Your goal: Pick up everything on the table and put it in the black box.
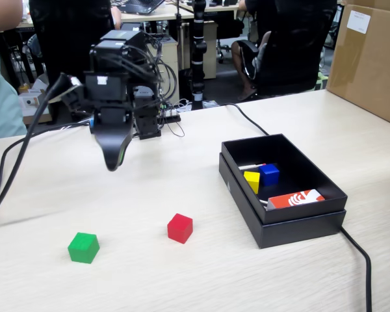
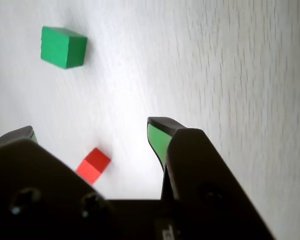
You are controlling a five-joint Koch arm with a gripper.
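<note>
You see a green cube (image 2: 63, 47) beyond the black, green-lined jaws, a red cube (image 2: 93, 165) between them; yellow cube (image 1: 252, 181), blue cube (image 1: 269, 173), orange-and-white card (image 1: 296, 199) fill the black box (image 1: 292, 229).

Even indoor light, soft shadows

The fixed view is sharp; the wrist view glares white on the surface (image 2: 140, 75) toward 9 o'clock, its grain smeared, the near fingers (image 2: 159, 137) dark.

Four cubes (image 1: 83, 247), one black box (image 1: 312, 179), perhaps one card (image 1: 296, 199).
</note>
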